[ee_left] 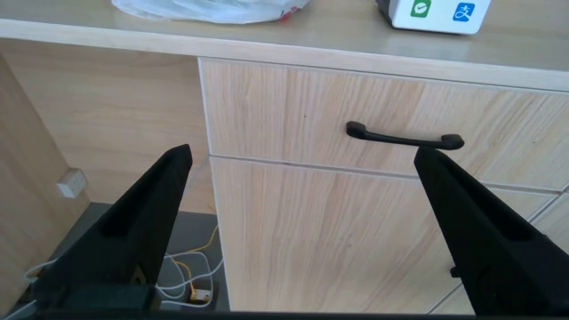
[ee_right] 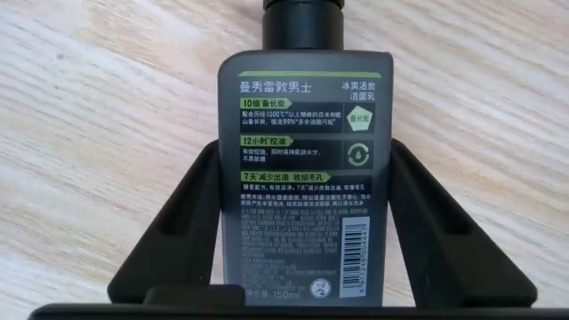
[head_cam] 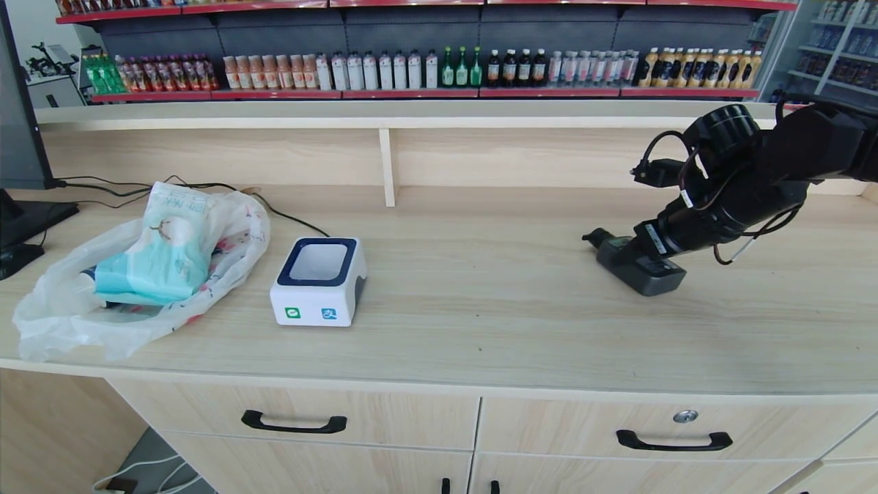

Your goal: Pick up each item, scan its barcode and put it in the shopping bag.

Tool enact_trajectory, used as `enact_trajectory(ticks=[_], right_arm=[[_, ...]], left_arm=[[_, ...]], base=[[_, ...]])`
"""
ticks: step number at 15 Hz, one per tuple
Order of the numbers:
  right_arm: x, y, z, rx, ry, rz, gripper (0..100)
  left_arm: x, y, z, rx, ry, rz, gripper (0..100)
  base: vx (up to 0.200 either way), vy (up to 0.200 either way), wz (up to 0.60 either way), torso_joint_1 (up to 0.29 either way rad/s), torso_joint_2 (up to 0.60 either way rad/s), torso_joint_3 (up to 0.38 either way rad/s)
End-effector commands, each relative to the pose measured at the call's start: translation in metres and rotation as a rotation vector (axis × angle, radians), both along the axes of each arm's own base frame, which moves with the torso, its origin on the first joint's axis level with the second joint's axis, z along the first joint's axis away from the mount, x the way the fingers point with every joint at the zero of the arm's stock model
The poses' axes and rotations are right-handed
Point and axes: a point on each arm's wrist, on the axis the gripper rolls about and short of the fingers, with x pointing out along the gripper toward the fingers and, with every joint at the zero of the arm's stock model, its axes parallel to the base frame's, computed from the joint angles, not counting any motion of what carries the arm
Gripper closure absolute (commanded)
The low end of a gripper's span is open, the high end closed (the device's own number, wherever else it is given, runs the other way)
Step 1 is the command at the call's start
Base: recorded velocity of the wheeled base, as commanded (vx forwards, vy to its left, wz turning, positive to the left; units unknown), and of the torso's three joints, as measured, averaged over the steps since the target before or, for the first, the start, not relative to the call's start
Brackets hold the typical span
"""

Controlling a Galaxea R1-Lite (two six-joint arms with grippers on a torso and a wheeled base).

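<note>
1 bag (head_cam: 62,309), 1 scanner (head_cam: 319,281), 1 blk bottle (ee_right: 307,160), 1 teal pk (head_cam: 154,264)

Wooden counter (head_cam: 480,309) — shopping bag (head_cam: 82,309), scanner (head_cam: 319,281), dark bottle (ee_right: 307,178)

A shop checkout: drink-bottle shelves (head_cam: 411,93) behind a wooden counter (head_cam: 480,309) with scanner (head_cam: 319,281).

On the counter (head_cam: 480,322), far left: shopping bag (head_cam: 62,315) with a packet (head_cam: 161,254) inside. Just right of the bag: scanner (head_cam: 319,280). Well apart, toward the right end: bottle (ee_right: 302,98) lying flat, clamped in the right gripper (ee_right: 304,151). Behind the bag: cables (head_cam: 123,185). Below the counter: drawers (head_cam: 295,412).
</note>
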Motion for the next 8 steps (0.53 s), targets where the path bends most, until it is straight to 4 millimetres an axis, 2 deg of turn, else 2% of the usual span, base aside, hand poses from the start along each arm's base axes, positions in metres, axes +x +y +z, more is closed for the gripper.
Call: enact_trajectory(ticks=[1,8], right_arm=[[-0.0035,0.0026,0.0054,0.003,-0.015,0.01,100],[-0.0045,0.0034,0.0038,0.012,0.003,0.02,100]], left_arm=[[0.0,0.0,0.0,0.0,-0.001,0.0,0],[0.0,0.0,0.0,0.0,-0.001,0.0,0]], base=[[0.0,0.0,0.0,0.0,0.0,0.0],[0.0,0.0,0.0,0.0,0.0,0.0]])
